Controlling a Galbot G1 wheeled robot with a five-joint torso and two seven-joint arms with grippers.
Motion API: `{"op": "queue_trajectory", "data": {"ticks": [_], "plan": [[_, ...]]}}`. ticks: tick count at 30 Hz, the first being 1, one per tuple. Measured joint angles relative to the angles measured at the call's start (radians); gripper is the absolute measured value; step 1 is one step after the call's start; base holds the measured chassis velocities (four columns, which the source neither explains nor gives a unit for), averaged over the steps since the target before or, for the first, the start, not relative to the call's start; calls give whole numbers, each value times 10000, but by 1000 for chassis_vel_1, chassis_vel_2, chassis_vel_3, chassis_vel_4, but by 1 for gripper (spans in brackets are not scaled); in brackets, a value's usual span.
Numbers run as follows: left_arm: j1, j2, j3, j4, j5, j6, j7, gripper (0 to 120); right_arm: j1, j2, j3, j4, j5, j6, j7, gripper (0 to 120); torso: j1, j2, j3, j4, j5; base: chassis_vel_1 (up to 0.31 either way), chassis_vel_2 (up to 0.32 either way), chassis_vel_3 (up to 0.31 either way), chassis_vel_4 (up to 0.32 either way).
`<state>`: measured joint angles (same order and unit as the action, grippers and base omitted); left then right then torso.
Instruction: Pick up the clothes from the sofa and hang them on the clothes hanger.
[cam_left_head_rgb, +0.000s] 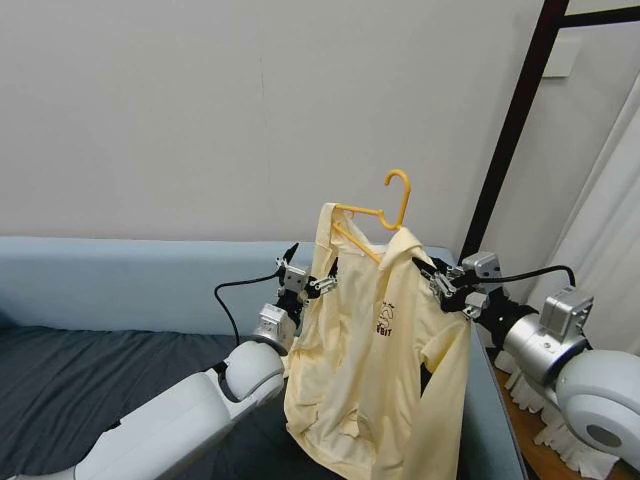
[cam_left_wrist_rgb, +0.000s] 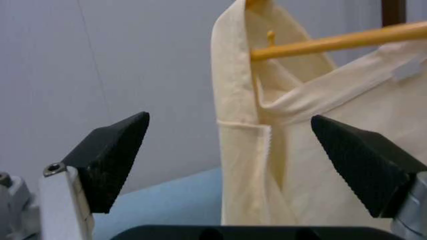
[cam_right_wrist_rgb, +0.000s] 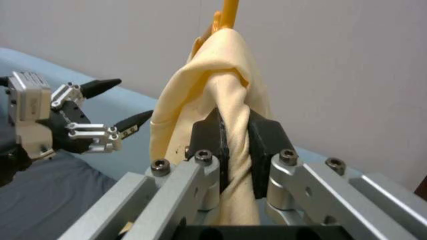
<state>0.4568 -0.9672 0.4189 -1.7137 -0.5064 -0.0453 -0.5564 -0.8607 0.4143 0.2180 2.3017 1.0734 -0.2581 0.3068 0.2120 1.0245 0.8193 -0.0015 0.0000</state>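
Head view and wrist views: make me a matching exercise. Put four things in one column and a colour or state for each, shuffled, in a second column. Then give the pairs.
Things
1. hanger
2. shirt
3. left tool
4. right tool

Colours or states
A. open
B. shut on cloth
C. yellow, with its hook free in the air
D. cream, draped from a bar

Pairs: 1-C, 2-D, 3-A, 4-B
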Motion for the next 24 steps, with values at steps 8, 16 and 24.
{"op": "queue_trajectory", "data": {"ticks": [8,16,24], "plan": [[-510,-929,99,1107,-165,401,-408,87,-76,60,-12,168,46,-12,-71,8,0,0,0,-2,0,0,0,0,0],[-797,-1370,340,1609,-300,703,-638,81,-34,-46,22,286,243,-16,-57,8,0,0,0,-2,0,0,0,0,0],[-711,-1374,252,1867,-168,912,-946,54,60,-25,24,291,341,-18,-21,8,0,0,0,1,0,0,0,0,0]]}}
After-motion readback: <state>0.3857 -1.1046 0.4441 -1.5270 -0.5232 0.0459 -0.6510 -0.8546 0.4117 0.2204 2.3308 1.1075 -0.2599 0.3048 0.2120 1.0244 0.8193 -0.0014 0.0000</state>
